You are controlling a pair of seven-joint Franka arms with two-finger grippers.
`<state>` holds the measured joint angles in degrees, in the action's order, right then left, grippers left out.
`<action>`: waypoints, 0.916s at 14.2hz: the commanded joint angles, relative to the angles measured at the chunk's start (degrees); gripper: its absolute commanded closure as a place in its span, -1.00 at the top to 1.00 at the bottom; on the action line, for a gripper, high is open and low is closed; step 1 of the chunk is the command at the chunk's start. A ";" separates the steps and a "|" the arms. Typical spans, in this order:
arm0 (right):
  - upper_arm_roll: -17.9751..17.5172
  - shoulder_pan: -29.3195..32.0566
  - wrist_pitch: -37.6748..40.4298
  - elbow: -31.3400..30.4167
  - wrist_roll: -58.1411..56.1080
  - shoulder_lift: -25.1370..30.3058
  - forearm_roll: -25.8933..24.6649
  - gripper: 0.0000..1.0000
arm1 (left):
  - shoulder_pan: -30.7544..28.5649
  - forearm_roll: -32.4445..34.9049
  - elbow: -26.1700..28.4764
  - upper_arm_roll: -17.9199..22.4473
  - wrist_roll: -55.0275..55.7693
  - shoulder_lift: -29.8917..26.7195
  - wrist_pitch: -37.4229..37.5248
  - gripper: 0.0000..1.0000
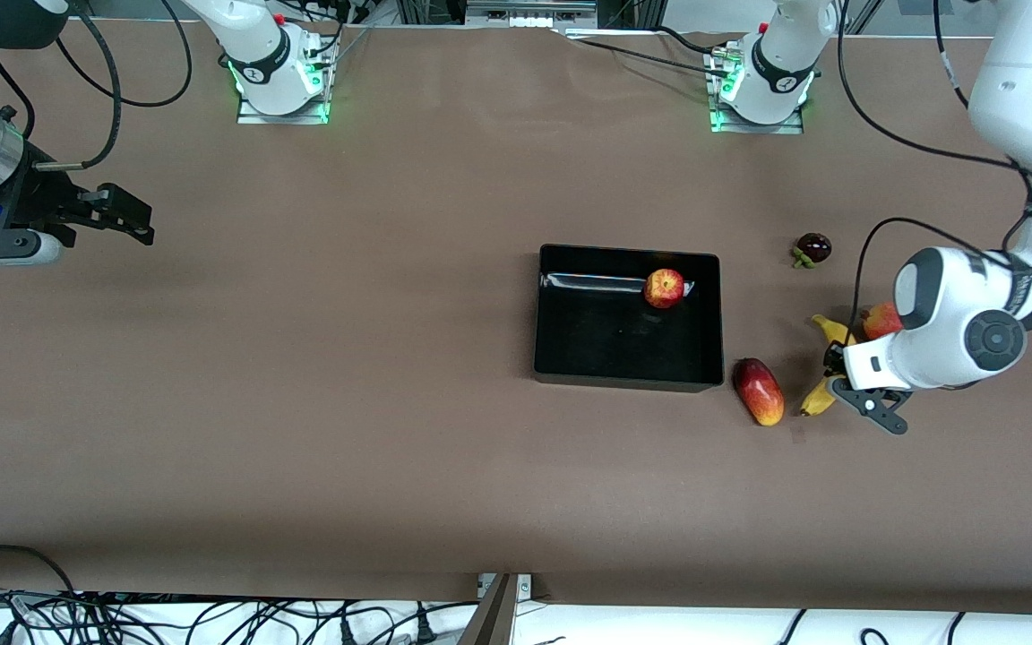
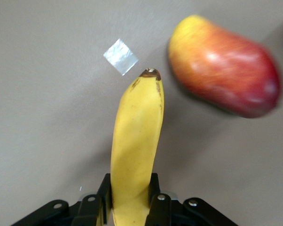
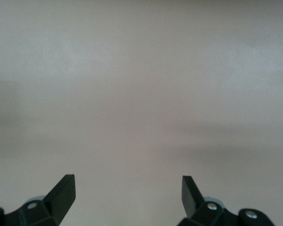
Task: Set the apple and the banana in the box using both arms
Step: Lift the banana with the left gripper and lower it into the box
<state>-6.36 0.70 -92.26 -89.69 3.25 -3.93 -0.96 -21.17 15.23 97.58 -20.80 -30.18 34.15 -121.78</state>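
Already clamped near its middle in the left gripper (image 2: 129,200), the curved yellow banana (image 2: 134,150) above the table beside the oblong red-yellow fruit (image 2: 224,66), toward the left arm's end, could pivot or slip when lifted toward the glossy black box (image 1: 628,372) holding the red apple (image 1: 664,288); right gripper (image 3: 127,190) waits open.

No readable text, labels, brand names, numbers or signs appear in any of the three views; nothing here carries legible writing.
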 commanded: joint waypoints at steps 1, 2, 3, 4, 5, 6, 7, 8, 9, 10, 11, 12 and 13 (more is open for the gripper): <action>-0.58 0.97 0.67 0.57 -0.35 0.06 0.96 1.00 | 0.43 0.41 -4.92 -4.75 4.83 -3.92 12.22 -1.00; -0.58 0.88 0.67 0.57 -0.35 0.06 0.96 1.00 | 0.43 0.41 -6.95 -7.82 10.08 -3.92 16.62 -1.00; -0.58 0.97 0.67 0.48 -0.35 0.06 0.96 1.00 | 0.52 0.41 -7.84 -10.63 16.05 -3.83 19.10 -1.00; -0.58 0.97 0.67 0.48 -0.35 0.15 0.96 1.00 | 0.61 0.41 -7.93 -13.53 22.46 -3.83 19.82 -1.00; -0.58 0.88 0.67 0.57 -0.35 0.06 0.96 1.00 | 0.61 0.33 -7.67 -16.43 29.05 -3.74 19.83 -1.00; -0.58 0.97 0.67 0.48 -0.35 0.06 0.96 1.00 | 1.22 -0.37 -7.50 -18.99 35.30 -3.31 19.74 -1.00; -0.58 0.97 0.67 0.57 -0.35 0.15 1.05 1.00 | 3.40 -1.86 -7.49 -19.88 42.15 -2.69 19.13 -1.00; -0.58 0.88 0.67 0.48 -0.35 0.06 0.97 1.00 | 5.86 -2.22 -7.58 -19.98 48.39 -2.08 18.00 -1.00; -0.58 0.88 0.67 0.57 -0.35 0.15 0.96 1.00 | 8.06 -2.22 -7.32 -19.98 53.94 -1.46 16.07 -1.00; -0.58 0.97 0.67 0.57 -0.26 0.15 1.05 1.00 | 10.43 -2.22 -7.23 -19.89 59.65 -0.24 14.31 -1.00; -0.58 0.97 0.67 0.48 -0.34 0.06 0.97 1.00 | 12.45 -2.14 -6.97 -19.80 65.01 0.82 12.29 -1.00; -0.58 0.97 0.67 0.57 -0.35 0.06 0.96 1.00 | 14.04 -1.88 -6.10 -19.80 69.42 1.96 9.92 -1.00; -0.58 0.97 0.67 0.48 -0.26 0.06 1.05 1.00 | 15.62 -1.79 -5.13 -19.63 73.03 2.41 7.55 -1.00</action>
<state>-6.36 0.73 -92.25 -89.69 3.25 -3.93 -0.96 -7.39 13.84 91.69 -40.66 36.38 34.86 -110.78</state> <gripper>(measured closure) 0.000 0.665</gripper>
